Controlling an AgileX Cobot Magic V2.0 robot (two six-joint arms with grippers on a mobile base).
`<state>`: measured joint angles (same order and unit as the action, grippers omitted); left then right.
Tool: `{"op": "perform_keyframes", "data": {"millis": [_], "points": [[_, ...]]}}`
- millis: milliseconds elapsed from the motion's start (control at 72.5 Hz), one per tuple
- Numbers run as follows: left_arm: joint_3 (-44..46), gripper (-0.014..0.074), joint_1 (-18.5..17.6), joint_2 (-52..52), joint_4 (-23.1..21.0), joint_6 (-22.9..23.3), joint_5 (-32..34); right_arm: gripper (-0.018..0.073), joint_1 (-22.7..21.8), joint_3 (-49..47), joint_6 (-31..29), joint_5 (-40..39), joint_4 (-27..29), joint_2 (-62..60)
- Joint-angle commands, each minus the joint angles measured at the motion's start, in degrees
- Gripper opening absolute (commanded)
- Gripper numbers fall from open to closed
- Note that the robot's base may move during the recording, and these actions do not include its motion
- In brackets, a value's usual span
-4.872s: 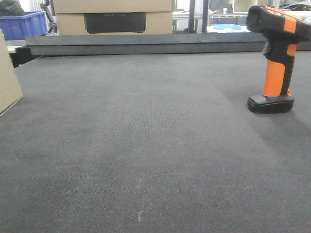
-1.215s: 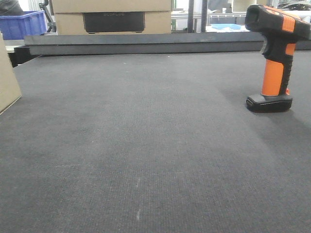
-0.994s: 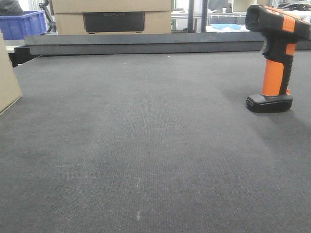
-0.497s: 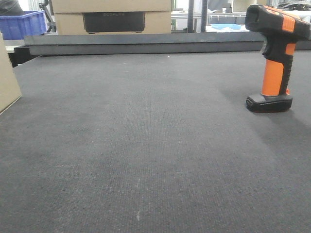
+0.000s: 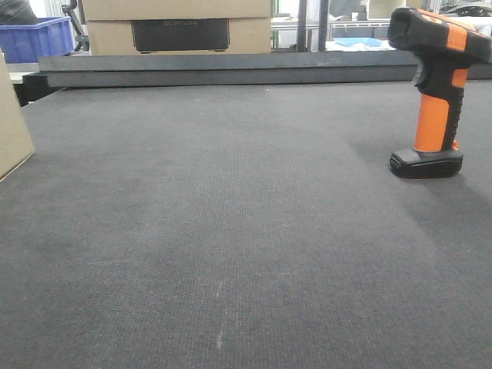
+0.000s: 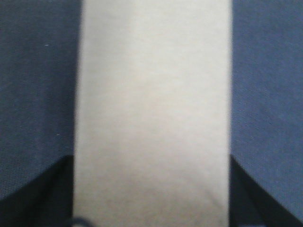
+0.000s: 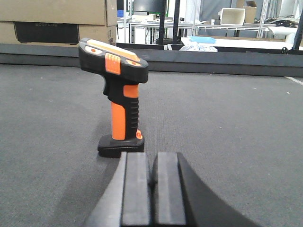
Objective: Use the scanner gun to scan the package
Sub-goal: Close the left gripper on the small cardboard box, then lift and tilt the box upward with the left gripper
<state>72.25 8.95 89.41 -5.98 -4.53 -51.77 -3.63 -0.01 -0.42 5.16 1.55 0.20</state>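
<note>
**Right hand (image 7: 151, 189) closed, empty**

It sits just before the one scanner gun (image 7: 118, 94), upright near the tabletop (image 5: 231, 231)'s right edge. Left hand (image 6: 151, 158) flanks the one package (image 6: 151, 94) at the left edge; grip unclear.

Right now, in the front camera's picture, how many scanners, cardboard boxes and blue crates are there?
Scanner gun: 1
Cardboard boxes: 3, namely the package, plus an upper box and a lower box stacked behind
Blue crate: 1
Total: 5
</note>
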Motion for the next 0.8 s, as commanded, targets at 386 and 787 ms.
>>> {"op": "perform_keyframes", "data": {"millis": [386, 787], "points": [[3.03, -0.0111, -4.81, -1.08, -4.32, 0.67, -2.33, -0.0168, -0.18, 0.01, -0.26, -1.11, 0.16, -0.2], [4.5, -0.0111, -13.56, -3.94, -12.2, 13.79, 3.99, -0.0168, -0.18, 0.01, -0.26, -1.11, 0.16, -0.2]]}}
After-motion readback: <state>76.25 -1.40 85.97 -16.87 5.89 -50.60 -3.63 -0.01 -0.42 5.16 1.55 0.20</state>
